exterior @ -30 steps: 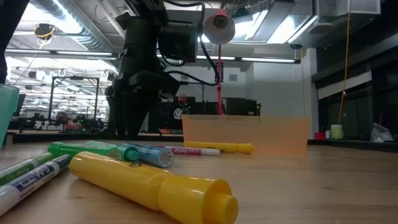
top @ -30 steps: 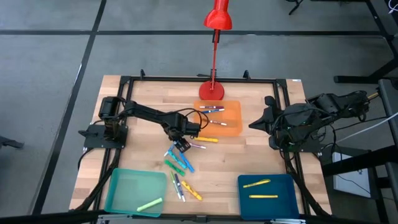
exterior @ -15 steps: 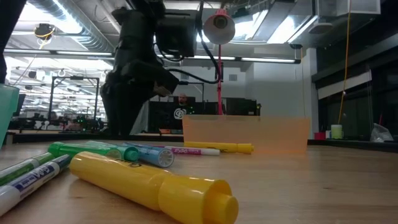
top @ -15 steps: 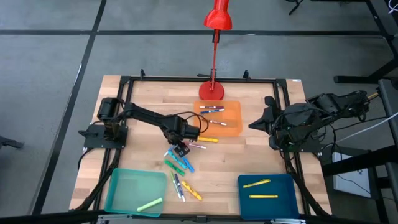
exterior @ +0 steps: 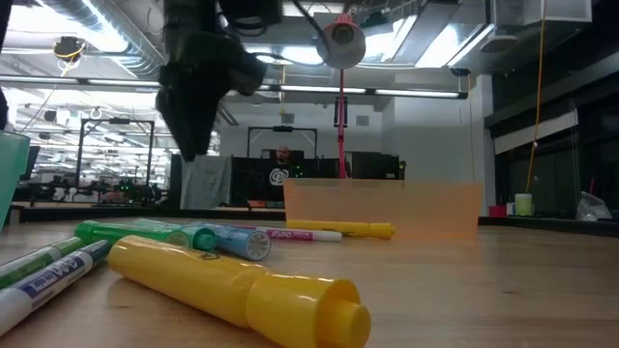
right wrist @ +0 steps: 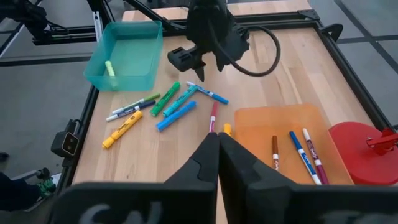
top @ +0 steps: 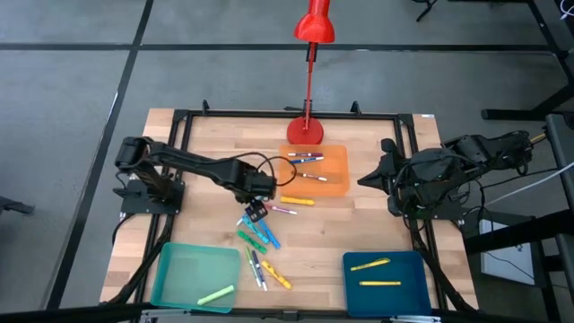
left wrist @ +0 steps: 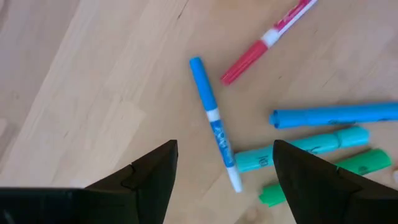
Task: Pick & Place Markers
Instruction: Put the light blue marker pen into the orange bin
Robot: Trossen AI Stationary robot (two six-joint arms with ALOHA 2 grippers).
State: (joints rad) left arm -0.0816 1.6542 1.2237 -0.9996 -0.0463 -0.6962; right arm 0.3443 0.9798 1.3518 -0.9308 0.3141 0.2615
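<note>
Several markers lie flat on the wooden table in a loose cluster [top: 257, 235], with a second group [top: 266, 269] nearer the front edge. My left gripper [top: 256, 210] hangs open above the cluster, clear of the table in the low view [exterior: 190, 143]. In its wrist view [left wrist: 225, 149] a thin blue-and-white marker [left wrist: 214, 127] lies below the gap between the fingers, untouched. A red marker [left wrist: 261, 43], a blue one [left wrist: 336, 115], a teal one [left wrist: 305, 150] and a green one [left wrist: 329, 177] lie around it. My right gripper [right wrist: 217, 142] is shut and waits at the table's right edge [top: 395, 175].
An orange tray [top: 334, 184] with a few markers sits at the table's far middle, in front of a red lamp's base [top: 305, 132]. A teal tray [top: 184, 269] at the near left holds a green marker. A blue tray [top: 408, 269] at the near right holds two yellow markers.
My left gripper has risen from just above the table to well clear of it, shifting slightly toward the table's left, while the arm's shoulder has swung back toward the left edge. The markers have stayed where they were.
</note>
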